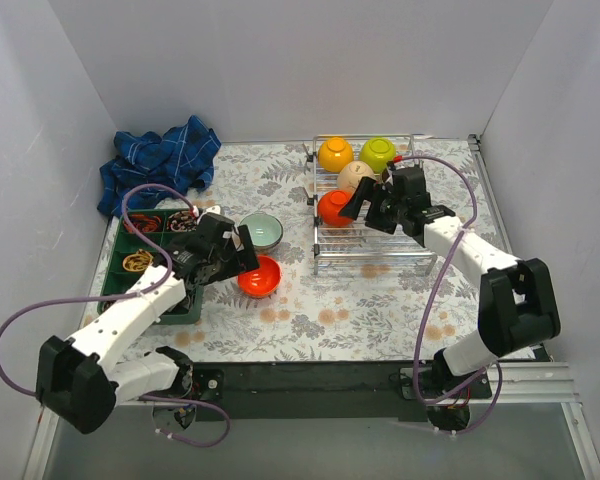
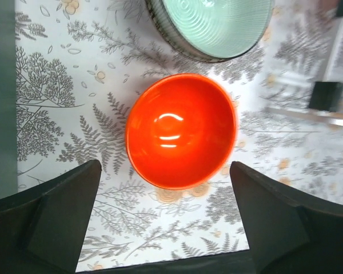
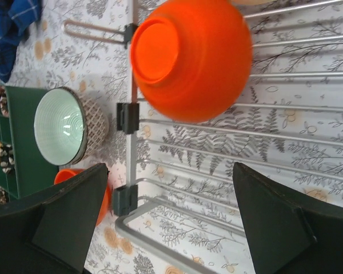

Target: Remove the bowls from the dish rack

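Note:
The chrome dish rack [image 1: 372,256] stands at the back right and holds an orange-yellow bowl [image 1: 335,153], a lime green bowl [image 1: 378,153], a speckled beige bowl [image 1: 355,175] and a red-orange bowl [image 1: 333,209] tipped foot ring outward [image 3: 188,57]. A second red-orange bowl [image 1: 259,276] [image 2: 181,130] and a pale blue-green bowl [image 1: 262,232] [image 2: 217,25] sit upright on the table left of the rack. My left gripper [image 1: 242,252] [image 2: 164,171] is open and empty just above the table's red-orange bowl. My right gripper [image 1: 368,208] [image 3: 170,171] is open and empty over the rack wires [image 3: 286,74], beside the racked red-orange bowl.
A green compartment tray [image 1: 115,262] [image 3: 23,114] with small items lies at the left. A crumpled blue cloth [image 1: 160,165] lies at the back left. White walls close in the floral-patterned table on three sides.

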